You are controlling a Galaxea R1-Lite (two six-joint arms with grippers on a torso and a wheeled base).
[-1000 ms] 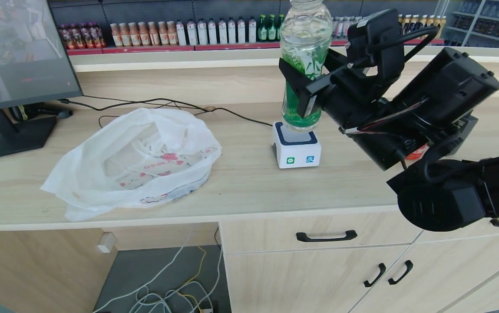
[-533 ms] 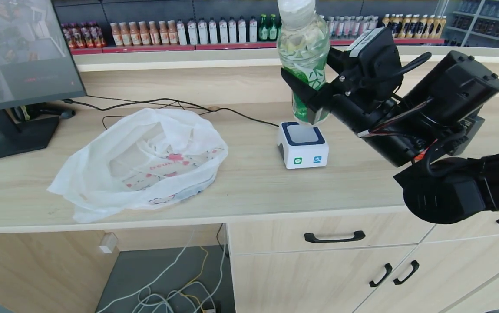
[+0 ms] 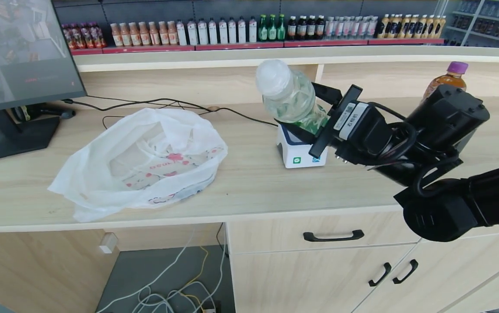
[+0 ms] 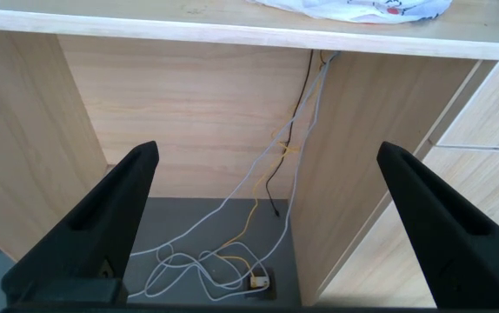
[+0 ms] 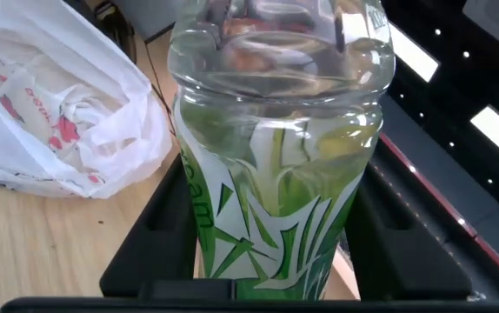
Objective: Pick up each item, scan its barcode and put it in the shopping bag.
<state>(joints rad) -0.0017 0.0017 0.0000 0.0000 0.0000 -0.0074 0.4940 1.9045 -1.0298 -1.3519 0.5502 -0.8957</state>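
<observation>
The right gripper [image 3: 308,117] is pinching a clear bottle [image 3: 290,98] by its green-labelled lower half, one finger on each side. The bottle is tilted, with its white cap leaning toward 10 o'clock in the head view. Its labelled end hangs over the top of the small white scanner [image 3: 297,152]; whether the two touch cannot be told. In the right wrist view the label sits between the two black fingers [image 5: 158,235], and the fingers press against it.

The white shopping bag [image 3: 145,161] lies slumped and open on the wooden counter [image 3: 253,187]. It is at 9 o'clock from the scanner, well apart from it, and has red print on its folds. A brown bottle [image 3: 449,80] with a purple cap stands upright at 2 o'clock from the scanner, partly hidden by the right arm. A monitor [image 3: 19,52] stands at 10 o'clock from the bag, and a black cable [image 3: 145,103] runs along the counter behind the bag.

The left gripper [image 4: 267,149] is down below the counter edge (nowhere near the goods). Its fingers are spread wide with nothing between them, facing the open bay where loose wires [image 4: 223,261] lie on the floor.
</observation>
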